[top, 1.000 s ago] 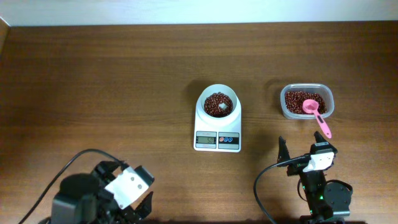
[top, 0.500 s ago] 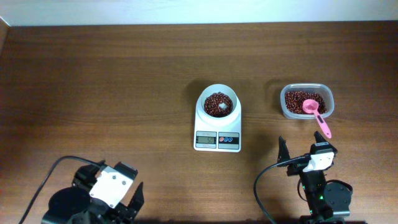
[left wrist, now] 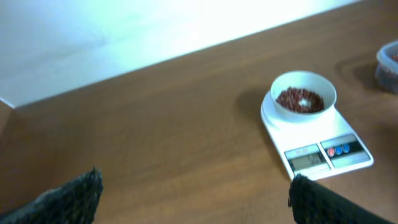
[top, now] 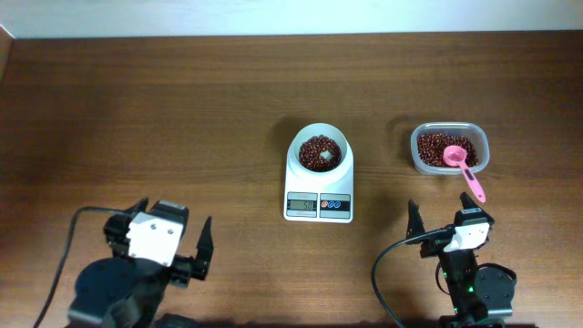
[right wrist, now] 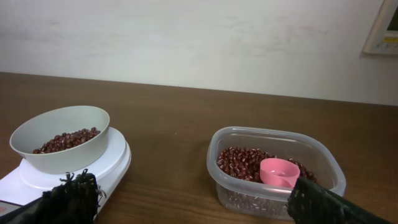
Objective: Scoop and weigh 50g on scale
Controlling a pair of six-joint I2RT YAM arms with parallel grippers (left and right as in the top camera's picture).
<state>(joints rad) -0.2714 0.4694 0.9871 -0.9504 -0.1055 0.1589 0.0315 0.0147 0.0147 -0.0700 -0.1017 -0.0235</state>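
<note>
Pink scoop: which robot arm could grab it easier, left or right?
Right, most likely. The right gripper sits open close to the pink scoop, whose handle sticks out of the bean tub toward it. The left gripper, also open, is far across the table, past the scale.

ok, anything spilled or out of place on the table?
Nothing stands out. Beans sit only in the bowl on the scale and in the tub; no strays visible on the table. The pink scoop lies in the tub, handle overhanging the rim.
</note>
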